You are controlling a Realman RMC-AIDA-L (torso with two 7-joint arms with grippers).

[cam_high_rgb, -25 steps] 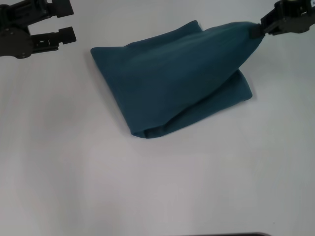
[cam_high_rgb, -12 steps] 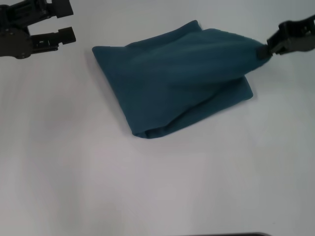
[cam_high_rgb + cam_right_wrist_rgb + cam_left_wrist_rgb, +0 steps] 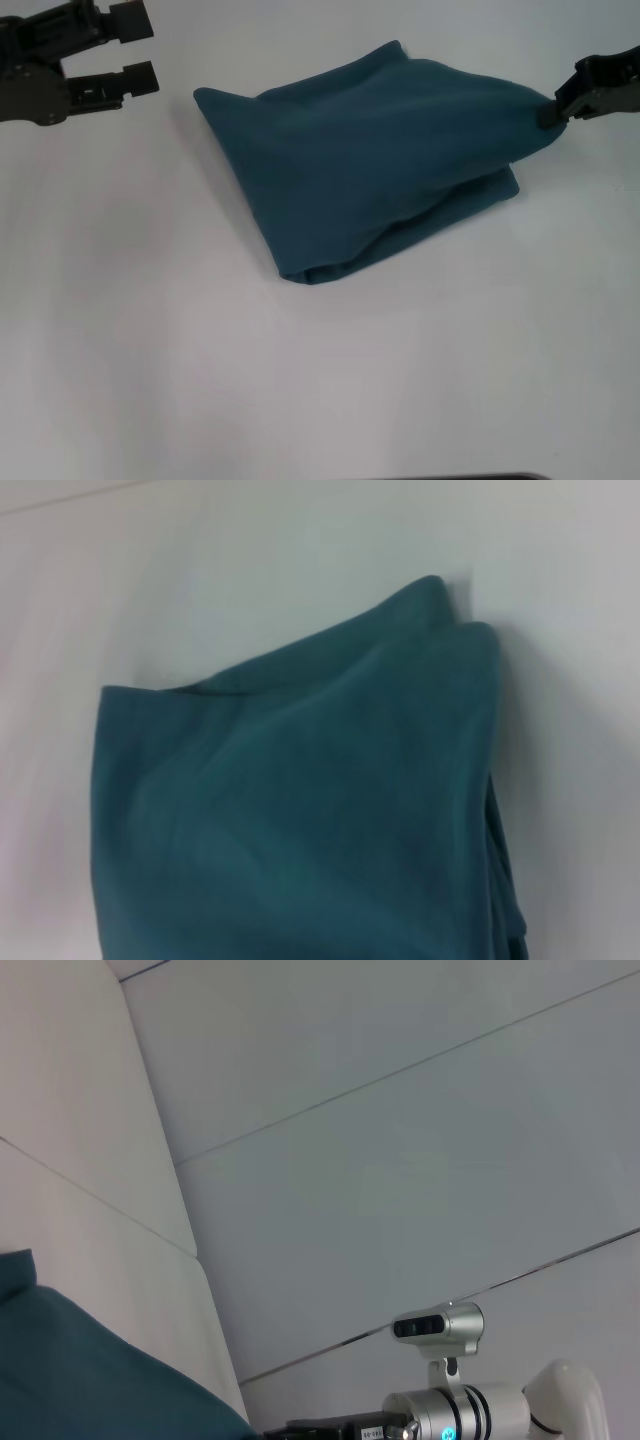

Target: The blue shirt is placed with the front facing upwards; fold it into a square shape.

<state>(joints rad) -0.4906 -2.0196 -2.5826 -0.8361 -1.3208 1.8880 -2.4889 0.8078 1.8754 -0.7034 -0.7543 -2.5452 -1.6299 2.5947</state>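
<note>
Blue shirt (image 3: 370, 160), folded compactly, is pinched at one corner by the closed right gripper (image 3: 551, 110); tugging sideways could drag the folds apart (left gripper (image 3: 138, 52) idles, fingers parted).

The blue shirt (image 3: 370, 150) lies on the white table as a folded bundle of dark teal cloth, roughly four-cornered, with several layers stacked at its near edge. Its top layer is drawn up and out toward the right into a taut point, lifted off the layers below. No lettering or neck tag shows; the plain side seems to face up, though the folds may hide them.
</note>
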